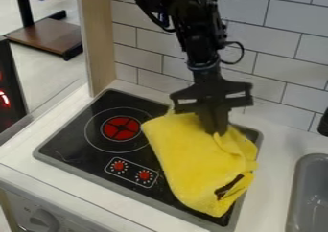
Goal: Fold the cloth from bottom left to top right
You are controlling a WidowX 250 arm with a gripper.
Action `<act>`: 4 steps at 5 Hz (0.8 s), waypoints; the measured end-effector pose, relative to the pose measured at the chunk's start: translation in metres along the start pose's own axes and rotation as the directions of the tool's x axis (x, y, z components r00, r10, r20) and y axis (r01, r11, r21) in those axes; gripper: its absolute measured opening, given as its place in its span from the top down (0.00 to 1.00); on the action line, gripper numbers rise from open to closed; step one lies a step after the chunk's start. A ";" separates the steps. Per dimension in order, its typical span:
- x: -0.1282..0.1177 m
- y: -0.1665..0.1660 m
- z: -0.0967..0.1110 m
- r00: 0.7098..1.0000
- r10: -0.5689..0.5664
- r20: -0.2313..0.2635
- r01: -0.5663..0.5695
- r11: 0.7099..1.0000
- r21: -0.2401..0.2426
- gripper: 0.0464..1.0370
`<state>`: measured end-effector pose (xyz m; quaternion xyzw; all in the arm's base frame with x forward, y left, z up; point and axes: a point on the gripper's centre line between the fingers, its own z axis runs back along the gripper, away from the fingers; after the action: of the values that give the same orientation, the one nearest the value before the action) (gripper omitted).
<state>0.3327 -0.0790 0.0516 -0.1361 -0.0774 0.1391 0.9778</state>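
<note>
Hanging my claw [216,130] down at the rumpled yellow cloth [192,164] on the stove [76,137], I keep it narrow.

A black stovetop [76,141] lies left of the grey sink [297,192], with white wall tiles [288,49] at the far side.

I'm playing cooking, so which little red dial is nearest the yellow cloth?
The right-hand round red dial, beside the yellow cloth; the other dial sits farther left.
</note>
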 end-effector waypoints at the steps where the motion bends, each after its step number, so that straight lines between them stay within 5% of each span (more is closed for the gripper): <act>1: 0.000 -0.001 0.000 1.000 0.001 -0.001 -0.001 1.000 -0.004 0.54; 3: -0.004 -0.001 0.008 1.000 -0.012 0.006 0.012 1.000 -0.008 0.03; 4: -0.010 -0.010 0.013 0.999 -0.036 -0.006 0.035 0.999 -0.027 0.03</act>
<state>0.3230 -0.0874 0.0660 -0.1484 -0.0786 0.1202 0.9784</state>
